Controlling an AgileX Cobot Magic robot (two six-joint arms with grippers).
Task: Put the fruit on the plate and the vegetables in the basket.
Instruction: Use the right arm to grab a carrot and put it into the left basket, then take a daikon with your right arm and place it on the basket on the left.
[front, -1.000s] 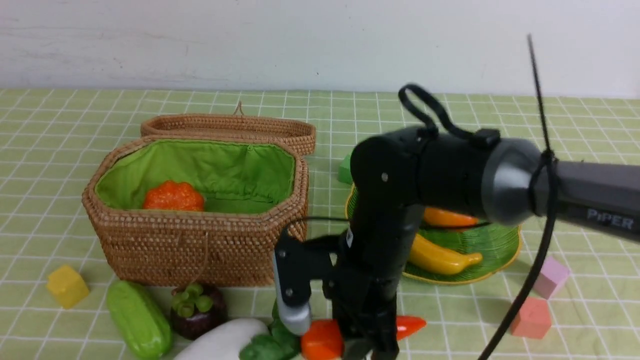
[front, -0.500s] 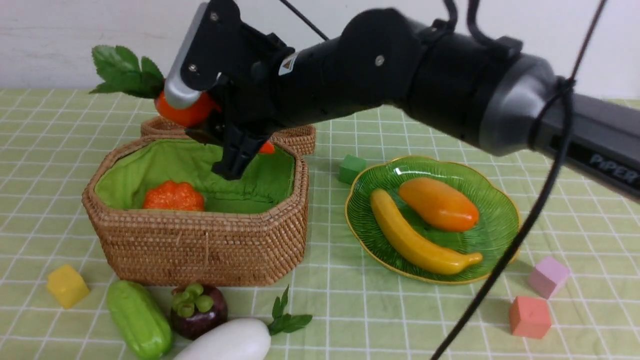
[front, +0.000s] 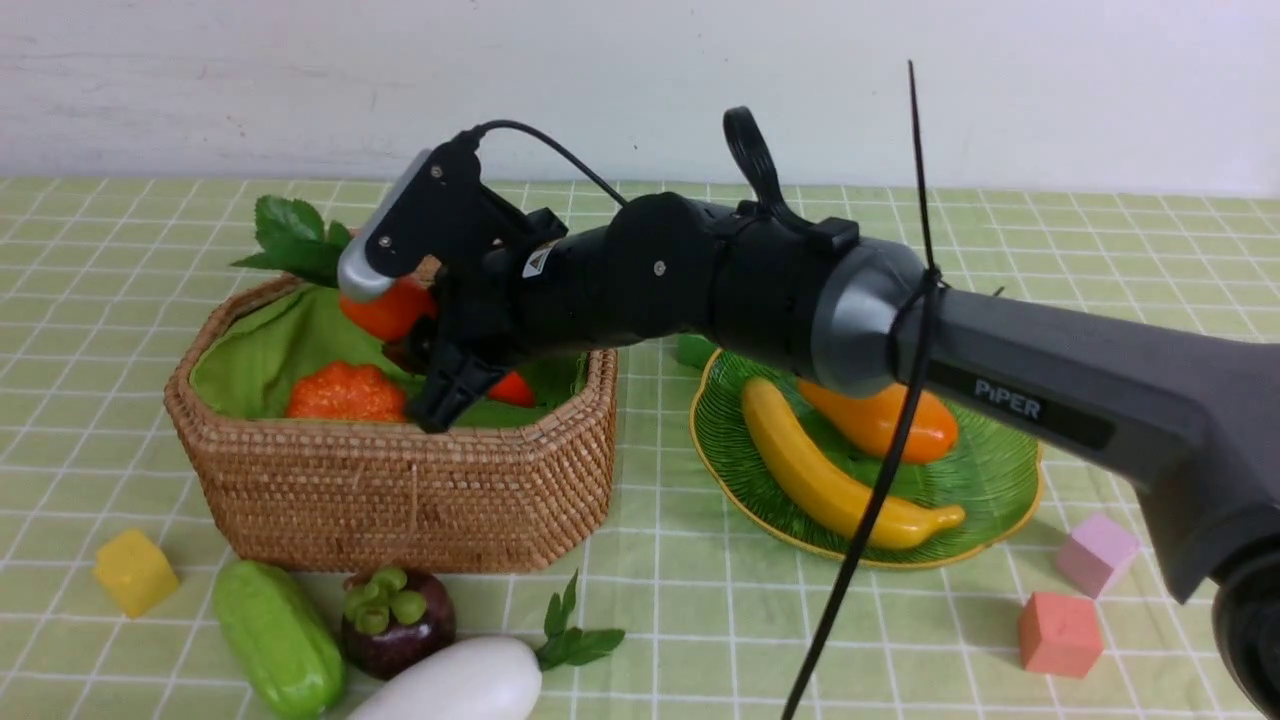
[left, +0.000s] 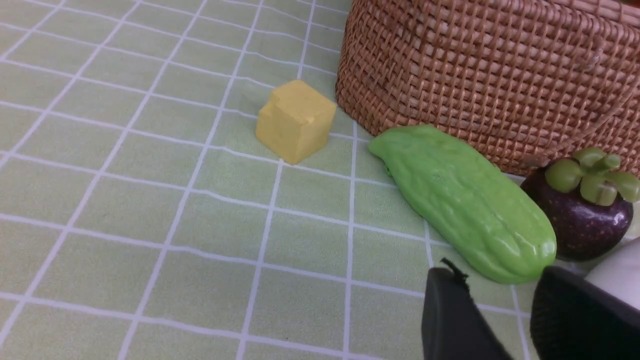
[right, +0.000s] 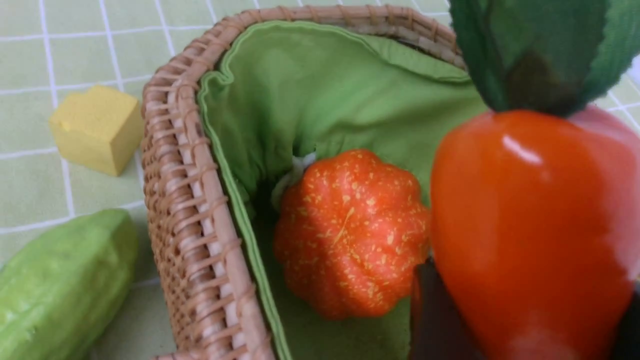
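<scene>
- Front view shows the right gripper clamped across the thick part of a carrot, its jaws partly closed onto it and holding nothing else.
- The carrot hangs over the opening of the basket, which stands on the left half of the table, about midway between the near and far edges.
- Its long axis is tilted: the leaves point up toward the table's far left corner, and the tip points down toward the near right, inside the rim.
- A pumpkin lies in the basket's left part, just beside and below the carrot in the right wrist view.
- My judgement of the risk: released from here, the carrot could land on the pumpkin and roll. Its leaves seem to reach past the far left rim, so they could also catch there and leave it propped on the edge.
- One finger sits close to the basket's near wall, so going lower could shove the basket.
- The left gripper hovers low by the cucumber, close to the table's near edge, with its jaws apart and empty.
</scene>
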